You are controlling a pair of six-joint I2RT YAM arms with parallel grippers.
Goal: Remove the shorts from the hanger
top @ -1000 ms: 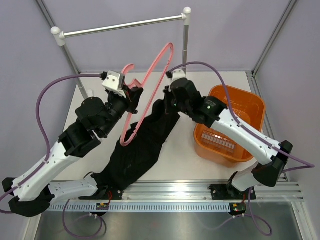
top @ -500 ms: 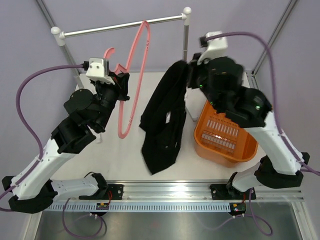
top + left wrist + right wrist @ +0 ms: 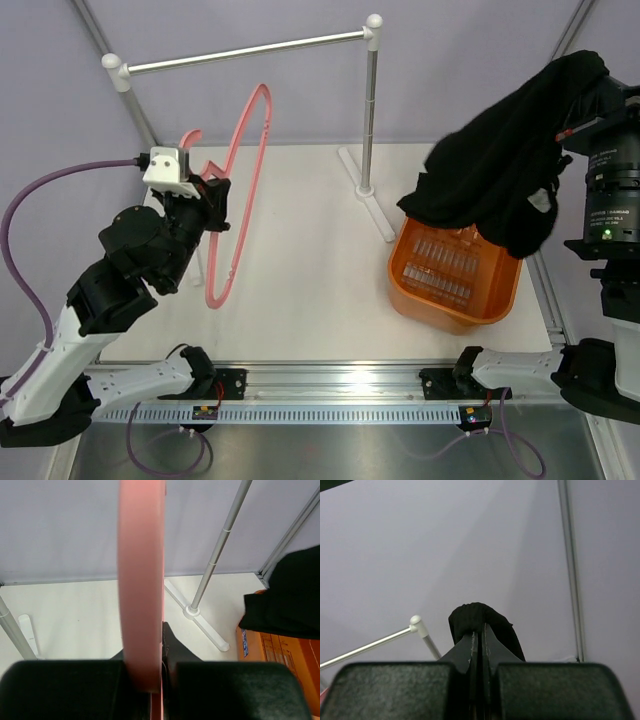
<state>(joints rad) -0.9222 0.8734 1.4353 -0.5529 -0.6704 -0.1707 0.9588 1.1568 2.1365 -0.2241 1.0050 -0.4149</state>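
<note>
Shorts [image 3: 500, 185] clear of hanger [image 3: 238, 180]; hanging above basket [image 3: 455, 318].
Right end effector [image 3: 479, 639] pinched tight on a fold of the black fabric, held high at the right side of the desk [image 3: 310, 280]; left end effector [image 3: 162, 645] clamped on the pink hanger, which stands upright and bare over the desk. Risks: the thin pinch may slip, dropping the cloth half over the basket rim; the trailing hem may snag that rim; the hanger may twist in its narrow grip.
</note>
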